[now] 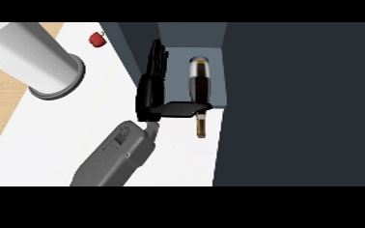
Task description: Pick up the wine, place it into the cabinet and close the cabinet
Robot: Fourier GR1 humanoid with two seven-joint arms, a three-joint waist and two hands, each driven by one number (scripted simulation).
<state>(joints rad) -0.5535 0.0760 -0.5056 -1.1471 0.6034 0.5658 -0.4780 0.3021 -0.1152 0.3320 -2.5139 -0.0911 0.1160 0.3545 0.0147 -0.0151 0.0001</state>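
Fingers of the one hand in sight run straight and close together alongside the wine bottle, pointing toward the far side of the scene, while the thumb sticks out sideways and crosses the bottle at its shoulder. Thumb touches or overlaps the bottle; whether it presses on it cannot be told. Fingers are not curled round the bottle. Which of the two hands this is cannot be read from the view; its grey forearm comes up from the lower edge, below and left of the bottle.

Wine bottle lies on its side, dark body partly inside the grey-blue cabinet opening, base end toward the back. Neck and pale cap end point the other way and stick out over the white counter, just clear of the cabinet floor. Dark cabinet door stands directly right of the bottle, its edge running alongside it. Cabinet side wall sits left of the bottle, with the hand between the two.

Well to the left of the bottle, a large white cylinder stands on the counter. Small red object lies up and left of the bottle, near the cabinet wall.
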